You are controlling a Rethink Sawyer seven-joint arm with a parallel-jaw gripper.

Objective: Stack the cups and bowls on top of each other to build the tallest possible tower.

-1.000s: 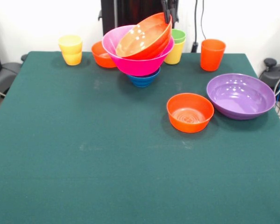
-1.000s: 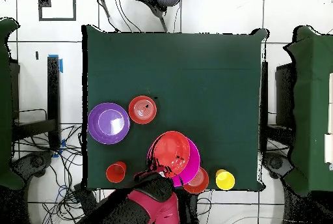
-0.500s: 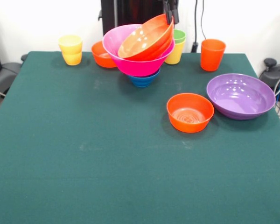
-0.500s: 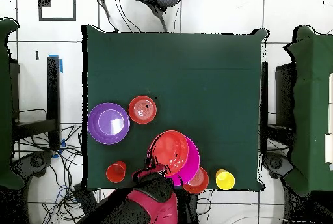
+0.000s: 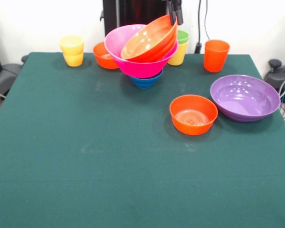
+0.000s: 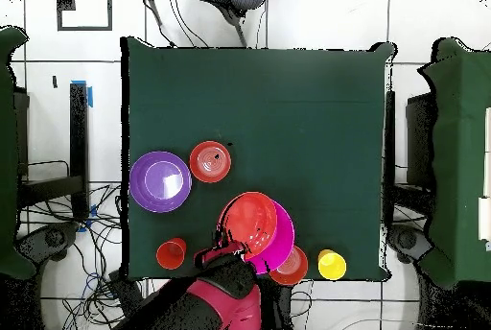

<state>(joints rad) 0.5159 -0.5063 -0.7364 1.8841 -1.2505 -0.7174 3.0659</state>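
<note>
Step in hand: seating the wide glossy orange plastic bowl (image 5: 149,40) into the big deep pink plastic bowl (image 5: 133,59), which rests on the small blue plastic bowl (image 5: 146,80) at the table's (image 5: 109,166) 12 o'clock side. The orange bowl lies steeply tilted, its raised rim at 1 o'clock. The gripper (image 5: 175,12) sits at that rim; whether the fingers clamp it or have parted cannot be told.

Judged next move: lower the raised rim until the bowl lies level, release, retreat upward.

Against the earlier frames, the orange bowl's rim stands at about the same height and the gripper has not risen. The purple bowl (image 5: 244,97), small orange bowl (image 5: 193,114) and orange tumbler (image 5: 215,55) are unchanged
</note>
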